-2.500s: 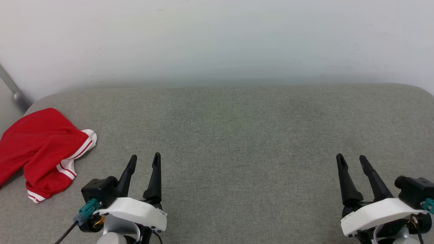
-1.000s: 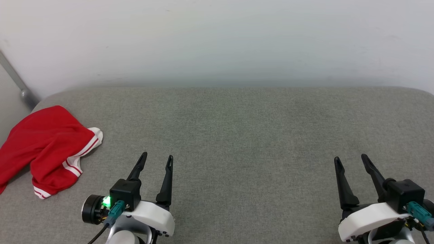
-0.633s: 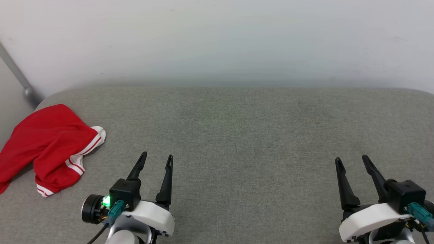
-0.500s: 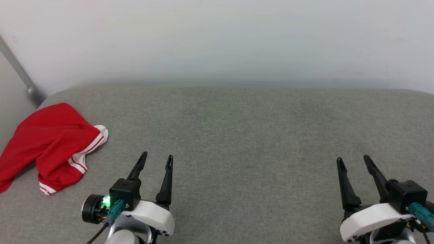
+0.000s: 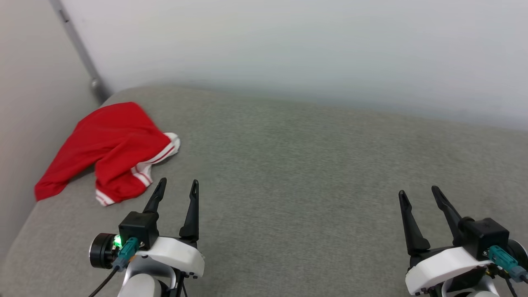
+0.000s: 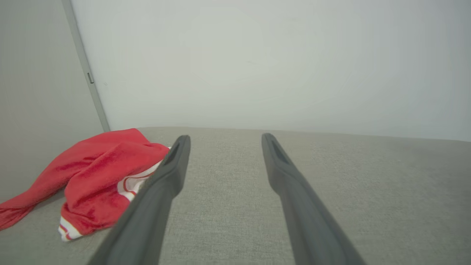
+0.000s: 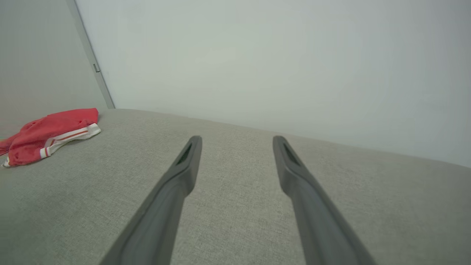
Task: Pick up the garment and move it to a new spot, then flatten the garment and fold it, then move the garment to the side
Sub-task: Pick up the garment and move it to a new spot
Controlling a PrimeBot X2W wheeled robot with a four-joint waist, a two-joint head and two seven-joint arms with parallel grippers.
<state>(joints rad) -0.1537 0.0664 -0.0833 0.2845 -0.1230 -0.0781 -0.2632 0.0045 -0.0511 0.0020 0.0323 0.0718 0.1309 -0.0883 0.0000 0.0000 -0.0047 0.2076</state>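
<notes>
Shirt (image 5: 115, 140) sits bunched at the frame's upper left, so your left gripper (image 5: 178, 182), spread empty like the right gripper (image 5: 417, 190), is best placed to fetch it.

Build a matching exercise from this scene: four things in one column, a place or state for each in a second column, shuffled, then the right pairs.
Column one
1. garment
2. left end effector
3. right end effector
4. wall strip

Column two
A. open, at the head view's lower right, far from the red cloth
B. crumpled at the left end of the grey cushion
C. runs up the corner where two walls meet
D. open, the one nearer the red cloth

Pairs: 1-B, 2-D, 3-A, 4-C
</notes>
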